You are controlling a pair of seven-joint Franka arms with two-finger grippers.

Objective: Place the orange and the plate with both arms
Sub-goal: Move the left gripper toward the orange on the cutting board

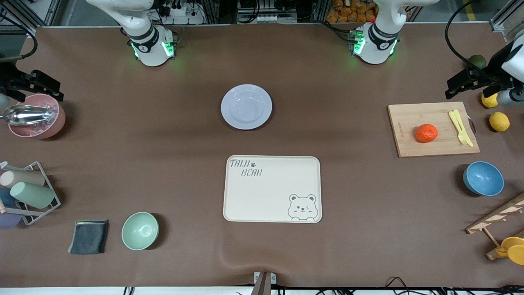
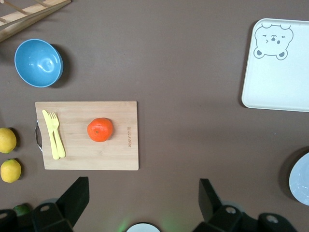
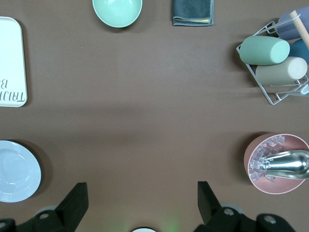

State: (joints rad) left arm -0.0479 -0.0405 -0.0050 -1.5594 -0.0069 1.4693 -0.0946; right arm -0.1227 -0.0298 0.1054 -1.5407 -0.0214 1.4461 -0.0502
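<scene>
A: Nothing grasped yet; orange (image 1: 426,133) resting on the cutting board (image 1: 434,129) toward the left arm's end of the desk (image 1: 163,164), beside the yellow fork (image 1: 460,127); plate (image 1: 246,106) lying bare mid-desk, farther from the front camera than the bear tray (image 1: 272,188).

B: And the grippers?

A: Left gripper (image 2: 142,200) spread wide and holding nothing, hovering high over the desk's edge near the lemons (image 1: 499,121); right gripper (image 3: 140,200) likewise wide open and empty, up over the pink bowl (image 1: 37,116) at the right arm's end.

B: Best way in, probably?

A: For the orange, likely straight down with the fingers straddling its widest part, clear of the fork; round fruit apt to roll, so a centred close, not an off-side pinch; for the plate, probably a grip on the rim nearest the right arm, one finger slipped under; shallow rim, so a low, flat approach; tray free to receive both.
</scene>
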